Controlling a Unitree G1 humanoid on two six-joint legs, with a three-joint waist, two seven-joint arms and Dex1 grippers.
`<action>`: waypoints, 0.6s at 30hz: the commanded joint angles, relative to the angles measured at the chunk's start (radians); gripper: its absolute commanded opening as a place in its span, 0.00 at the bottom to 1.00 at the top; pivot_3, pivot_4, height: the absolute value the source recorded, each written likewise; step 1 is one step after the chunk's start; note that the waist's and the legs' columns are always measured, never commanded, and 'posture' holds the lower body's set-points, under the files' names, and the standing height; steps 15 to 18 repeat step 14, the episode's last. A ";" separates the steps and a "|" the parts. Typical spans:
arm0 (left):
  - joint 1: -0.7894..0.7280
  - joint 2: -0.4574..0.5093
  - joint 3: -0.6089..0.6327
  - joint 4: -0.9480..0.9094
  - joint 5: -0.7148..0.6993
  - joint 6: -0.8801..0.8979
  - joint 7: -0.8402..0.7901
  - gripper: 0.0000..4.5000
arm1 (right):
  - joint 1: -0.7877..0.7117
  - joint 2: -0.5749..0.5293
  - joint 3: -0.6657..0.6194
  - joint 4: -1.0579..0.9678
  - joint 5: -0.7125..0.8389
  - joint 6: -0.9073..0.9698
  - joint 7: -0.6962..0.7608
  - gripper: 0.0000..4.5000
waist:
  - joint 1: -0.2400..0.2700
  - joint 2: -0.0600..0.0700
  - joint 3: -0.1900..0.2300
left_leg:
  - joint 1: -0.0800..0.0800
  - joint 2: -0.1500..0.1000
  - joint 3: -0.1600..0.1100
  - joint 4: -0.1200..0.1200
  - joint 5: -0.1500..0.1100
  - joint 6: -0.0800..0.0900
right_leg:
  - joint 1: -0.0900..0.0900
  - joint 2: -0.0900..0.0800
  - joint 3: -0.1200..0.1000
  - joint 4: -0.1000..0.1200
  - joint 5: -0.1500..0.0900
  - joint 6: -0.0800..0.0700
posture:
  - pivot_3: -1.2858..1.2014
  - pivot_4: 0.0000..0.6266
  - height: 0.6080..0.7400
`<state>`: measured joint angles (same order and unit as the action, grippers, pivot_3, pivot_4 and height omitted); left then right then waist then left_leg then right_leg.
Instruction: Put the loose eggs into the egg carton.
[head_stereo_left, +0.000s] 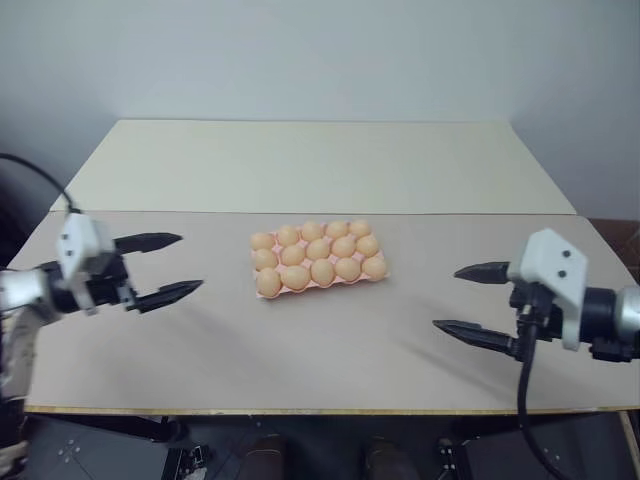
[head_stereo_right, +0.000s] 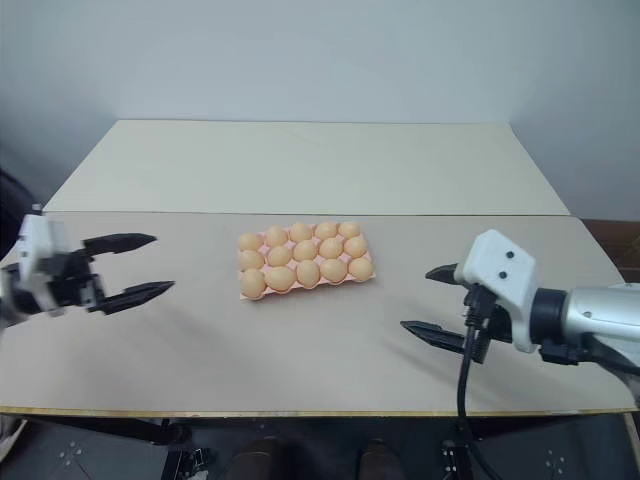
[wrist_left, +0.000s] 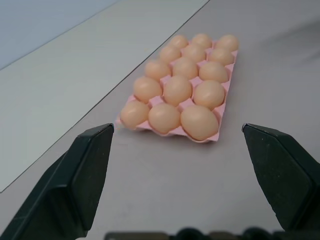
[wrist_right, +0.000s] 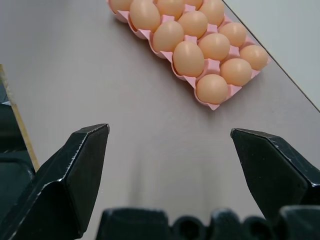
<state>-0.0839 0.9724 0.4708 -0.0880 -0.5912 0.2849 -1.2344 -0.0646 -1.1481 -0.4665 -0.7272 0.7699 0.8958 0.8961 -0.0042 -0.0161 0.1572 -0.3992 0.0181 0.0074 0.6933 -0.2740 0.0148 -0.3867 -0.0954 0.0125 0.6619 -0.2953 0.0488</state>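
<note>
While our left gripper (head_stereo_left: 165, 268) and right gripper (head_stereo_left: 470, 301) both hang spread wide and empty above the worktop (head_stereo_left: 330, 340), the egg carton (head_stereo_left: 318, 284) sits ahead of and between them, well apart from each. Every cup we can see holds one of the eggs (head_stereo_left: 322, 271), so we judge the job done. From here the risk is a careless sweep inward: a finger clipping the light tray would shove it or tip eggs out.
</note>
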 joint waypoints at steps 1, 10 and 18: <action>0.084 0.040 0.125 -0.092 -0.047 0.068 -0.017 0.99 | 0.009 -0.018 -0.050 0.021 -0.017 -0.053 0.057 1.00 | -0.001 0.000 0.000 | 0.000 0.000 0.000 0.000 0.000 0.000 | 0.000 0.000 0.000 0.000 0.000 0.000 | 0.52 0.24 1.00; 0.261 -0.010 0.275 -0.306 -0.086 0.165 0.068 0.99 | 0.023 -0.053 -0.010 0.114 -0.071 -0.120 0.159 1.00 | 0.001 0.000 0.000 | 0.000 0.000 0.001 0.000 0.000 0.000 | 0.000 0.000 0.001 0.000 0.000 0.000 | 0.52 0.24 1.00; 0.295 -0.013 0.294 -0.346 -0.107 0.211 0.094 0.99 | 0.004 -0.058 0.014 0.144 -0.091 -0.141 0.172 1.00 | 0.000 0.000 0.000 | 0.001 0.000 0.001 -0.001 0.000 0.000 | 0.000 0.000 0.001 0.000 0.000 0.000 | 0.52 0.24 1.00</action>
